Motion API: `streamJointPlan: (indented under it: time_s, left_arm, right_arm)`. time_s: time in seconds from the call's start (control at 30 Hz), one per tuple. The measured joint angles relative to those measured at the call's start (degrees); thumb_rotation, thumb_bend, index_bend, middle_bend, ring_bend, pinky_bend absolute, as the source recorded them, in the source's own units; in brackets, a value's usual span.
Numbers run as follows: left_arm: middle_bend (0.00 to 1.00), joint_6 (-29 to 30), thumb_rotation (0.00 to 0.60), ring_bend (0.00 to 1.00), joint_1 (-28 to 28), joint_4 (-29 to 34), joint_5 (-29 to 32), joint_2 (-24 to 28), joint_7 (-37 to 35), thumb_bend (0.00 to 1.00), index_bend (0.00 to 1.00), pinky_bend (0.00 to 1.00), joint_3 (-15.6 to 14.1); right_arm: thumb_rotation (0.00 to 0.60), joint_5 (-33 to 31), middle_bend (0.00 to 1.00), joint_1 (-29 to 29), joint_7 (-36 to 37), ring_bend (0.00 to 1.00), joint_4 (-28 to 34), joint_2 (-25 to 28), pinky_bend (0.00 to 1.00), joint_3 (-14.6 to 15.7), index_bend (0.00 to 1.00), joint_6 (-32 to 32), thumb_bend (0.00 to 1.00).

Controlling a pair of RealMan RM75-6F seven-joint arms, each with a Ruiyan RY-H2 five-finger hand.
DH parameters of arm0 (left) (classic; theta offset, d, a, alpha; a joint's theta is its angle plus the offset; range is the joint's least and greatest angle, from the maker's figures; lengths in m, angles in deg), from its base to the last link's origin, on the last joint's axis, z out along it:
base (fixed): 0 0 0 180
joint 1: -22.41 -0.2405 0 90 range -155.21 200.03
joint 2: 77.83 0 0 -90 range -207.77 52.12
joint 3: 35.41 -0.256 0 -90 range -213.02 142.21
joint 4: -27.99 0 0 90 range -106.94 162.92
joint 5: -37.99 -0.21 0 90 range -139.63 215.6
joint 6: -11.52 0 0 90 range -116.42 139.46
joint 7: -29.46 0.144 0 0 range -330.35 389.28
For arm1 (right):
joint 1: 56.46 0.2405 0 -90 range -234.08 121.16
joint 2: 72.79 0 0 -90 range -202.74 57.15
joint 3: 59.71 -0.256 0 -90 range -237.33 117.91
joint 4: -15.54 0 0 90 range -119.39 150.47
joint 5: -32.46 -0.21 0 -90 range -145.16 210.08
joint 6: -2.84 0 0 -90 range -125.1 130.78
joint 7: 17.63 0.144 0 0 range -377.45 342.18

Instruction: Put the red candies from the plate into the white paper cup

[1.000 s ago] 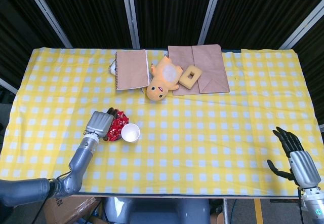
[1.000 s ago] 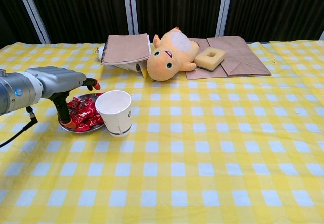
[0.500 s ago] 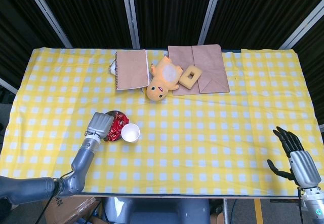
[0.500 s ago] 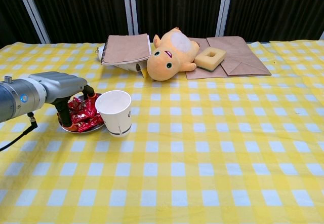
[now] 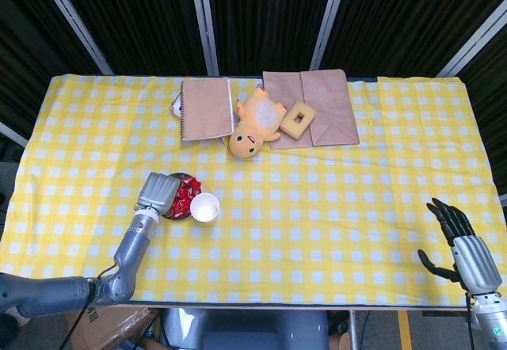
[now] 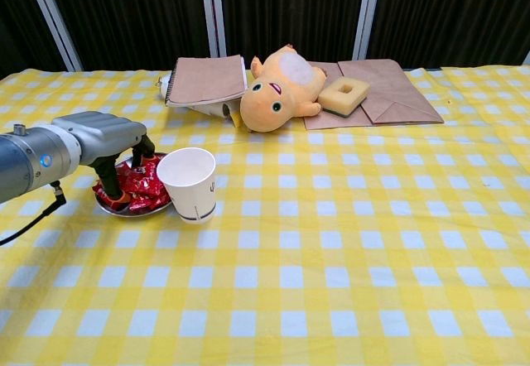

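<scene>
The desk [image 5: 333,199] carries a yellow-and-white checked cloth across its whole top. At its far side lies a brown paper bag, with a square yellow sponge ring [image 5: 299,119] resting on it. Beside the bag lies an orange plush toy [image 5: 255,126], and next to that a brown-covered notebook [image 5: 206,108].

Near the front left stands the white paper cup [image 6: 190,183], upright with its mouth open, just beside the plate [image 6: 147,211]. The red candies [image 6: 141,185] sit heaped on that plate. The left hand [image 6: 106,138] hangs over the plate with its fingers [image 6: 108,180] pointing down into the heap of wrappers; whether a candy is actually pinched between them I cannot tell, since the palm hides the tips from above.

The right hand [image 5: 463,241] sits at the desk's front right corner, well apart from everything, fingers spread and holding nothing.
</scene>
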Motion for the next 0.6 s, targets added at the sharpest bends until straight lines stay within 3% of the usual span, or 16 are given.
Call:
streamJointPlan:
  time_s: [0.3, 0.6]
  left_arm:
    - [0.56, 0.66, 0.600, 0.88, 0.21, -1.77, -1.36, -0.97, -0.56, 0.39, 0.55, 0.91, 0.05]
    - [0.64, 0.97, 0.600, 0.88, -0.18, -2.97, -3.03, -1.01, -1.39, 0.41, 0.60, 0.92, -0.27]
  right_arm:
    - [0.600, 0.04, 0.00, 0.00, 0.07, 0.00, 0.04, 0.02, 0.00, -0.01, 0.00, -0.05, 0.42]
    - [0.600, 0.03, 0.00, -0.06, 0.15, 0.00, 0.08, 0.05, 0.00, -0.08, 0.00, -0.23, 0.42]
